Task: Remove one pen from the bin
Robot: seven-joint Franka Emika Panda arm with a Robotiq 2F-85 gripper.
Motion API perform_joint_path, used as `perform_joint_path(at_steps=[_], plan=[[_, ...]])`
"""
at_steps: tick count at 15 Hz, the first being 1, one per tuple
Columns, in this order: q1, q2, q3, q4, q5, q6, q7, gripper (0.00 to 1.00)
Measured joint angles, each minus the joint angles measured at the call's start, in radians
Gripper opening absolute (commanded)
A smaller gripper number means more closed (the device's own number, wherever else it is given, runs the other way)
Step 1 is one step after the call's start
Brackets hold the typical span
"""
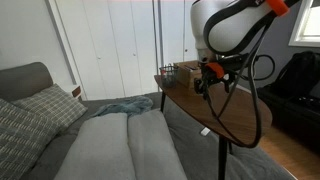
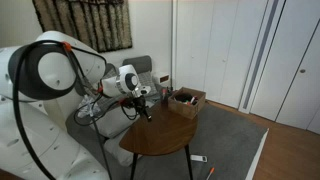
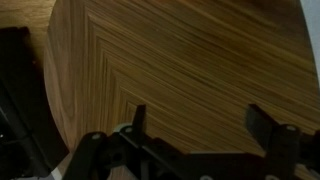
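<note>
My gripper [image 3: 200, 125] is open and empty, with only bare wood between its fingers. It hangs well above the round wooden table [image 3: 180, 50] in both exterior views [image 1: 207, 82] [image 2: 143, 106]. The small dark wire-mesh bin [image 1: 169, 72] stands at the table's far end, apart from the gripper. It also shows in an exterior view [image 2: 166, 93]. The bin is outside the wrist view. No pen can be made out; it is too small to tell in the exterior views.
A tan box [image 1: 188, 69] [image 2: 187, 98] stands beside the bin on the table [image 1: 215, 110] [image 2: 160, 140]. A bed with pillows [image 1: 60, 120] lies next to the table. White closet doors [image 2: 250, 50] stand behind. A small pale object [image 2: 198, 158] lies on the floor.
</note>
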State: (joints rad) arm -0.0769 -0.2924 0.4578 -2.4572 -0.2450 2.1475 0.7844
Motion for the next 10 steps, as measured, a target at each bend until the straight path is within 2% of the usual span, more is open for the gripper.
perform_joint_path(at_steps=[2,6,10], plan=[[0.010,0.000,-0.011,0.000,0.000,-0.001,0.000,1.00],[0.077,-0.002,-0.107,0.006,0.017,0.049,-0.017,1.00],[0.112,-0.031,-0.234,0.038,0.147,0.183,-0.177,1.00]])
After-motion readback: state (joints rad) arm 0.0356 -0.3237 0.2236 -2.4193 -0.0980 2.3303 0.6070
